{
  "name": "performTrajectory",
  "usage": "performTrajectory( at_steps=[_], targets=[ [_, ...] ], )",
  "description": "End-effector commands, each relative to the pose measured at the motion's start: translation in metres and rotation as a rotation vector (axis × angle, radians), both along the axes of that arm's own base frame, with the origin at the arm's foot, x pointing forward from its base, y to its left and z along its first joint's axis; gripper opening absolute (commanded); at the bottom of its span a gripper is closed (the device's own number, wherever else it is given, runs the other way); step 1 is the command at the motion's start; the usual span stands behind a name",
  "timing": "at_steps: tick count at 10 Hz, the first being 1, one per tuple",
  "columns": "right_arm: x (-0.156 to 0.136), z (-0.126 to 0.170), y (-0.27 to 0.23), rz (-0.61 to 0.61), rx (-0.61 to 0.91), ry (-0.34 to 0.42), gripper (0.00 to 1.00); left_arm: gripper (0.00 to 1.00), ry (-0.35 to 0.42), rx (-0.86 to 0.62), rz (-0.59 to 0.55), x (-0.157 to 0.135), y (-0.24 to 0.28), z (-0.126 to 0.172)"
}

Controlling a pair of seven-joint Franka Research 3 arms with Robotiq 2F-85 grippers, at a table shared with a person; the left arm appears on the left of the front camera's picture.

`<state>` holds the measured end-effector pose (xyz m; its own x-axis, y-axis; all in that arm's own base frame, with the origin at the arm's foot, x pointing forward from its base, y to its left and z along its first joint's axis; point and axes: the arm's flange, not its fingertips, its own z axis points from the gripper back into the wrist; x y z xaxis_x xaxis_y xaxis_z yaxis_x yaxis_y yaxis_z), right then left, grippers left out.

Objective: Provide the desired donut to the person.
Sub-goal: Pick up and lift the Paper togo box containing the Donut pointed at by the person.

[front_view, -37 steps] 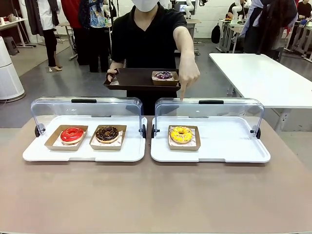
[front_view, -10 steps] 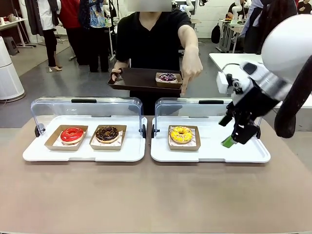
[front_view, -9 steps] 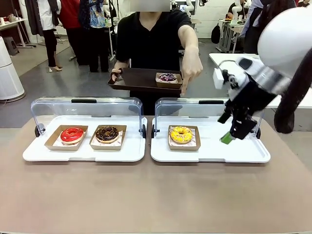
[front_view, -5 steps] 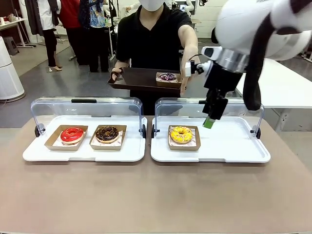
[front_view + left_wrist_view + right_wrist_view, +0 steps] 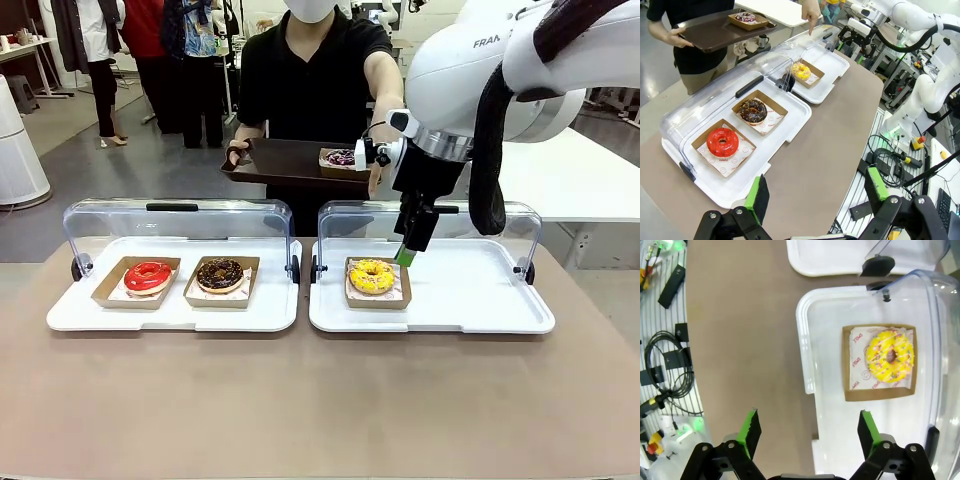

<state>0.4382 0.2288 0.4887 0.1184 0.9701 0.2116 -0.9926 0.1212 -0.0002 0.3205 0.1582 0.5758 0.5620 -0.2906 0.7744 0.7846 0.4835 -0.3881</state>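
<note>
**Item 1 (landmark).** White plastic display tray point(image 5: 430, 322), rectangular with rounded corners and a smooth surface. Its clear domed lid point(image 5: 470, 225), with a black handle, stands open along the far edge.
- Contents: one shallow square brown cardboard carton point(image 5: 378, 305) lined with printed white paper, in the tray's left half.
- In the carton lies the yellow-glazed ring donut point(image 5: 372, 276), glossy and flecked with pink and white sprinkles.

**Item 2.** Second white plastic tray point(image 5: 170, 322) of the same make, just left of the landmark, its own clear lid point(image 5: 175, 225) also open.
- Contents: two like cartons side by side.
- The chocolate-glazed ring donut point(image 5: 220, 274) is nearer the landmark; the red-glazed ring donut point(image 5: 148, 276) is farther from it.

**Item 3.** Dark brown rectangular serving tray point(image 5: 285, 165), held by the person point(image 5: 310, 80) beyond the landmark's far left corner.
- Contents: one carton with a purple-iced donut point(image 5: 340, 157).

**Item 4.** The person's other hand point(image 5: 811, 7), index finger pointing down over the landmark's lid.

**Item 5.** Right gripper point(image 5: 405, 255), black fingers with green pads. The jaws are spread wide and hold nothing. It hangs over the landmark, just beside the far right corner of the yellow donut's carton.

**Item 6.** Left gripper point(image 5: 816, 192), jaws wide apart and empty. It is high over the matte tan tabletop point(image 5: 320, 400), well apart from the landmark, beyond the second tray.
</note>
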Motion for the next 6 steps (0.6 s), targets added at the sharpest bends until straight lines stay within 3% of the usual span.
performTrajectory(
  at_steps=[1, 4, 6],
  targets=[
    [-0.003, 0.005, -0.003, -0.005, 0.012, 0.019, 1.0, 1.0, -0.022, -0.006, -0.012, -0.001, 0.001, -0.001],
    [-0.001, 0.003, -0.003, -0.004, 0.001, 0.004, 1.0, 1.0, -0.022, -0.006, -0.012, -0.001, 0.001, -0.001],
    [0.003, -0.023, 0.006, -0.023, -0.082, -0.084, 1.0, 1.0, -0.022, -0.006, -0.012, -0.001, 0.001, -0.001]
  ],
)
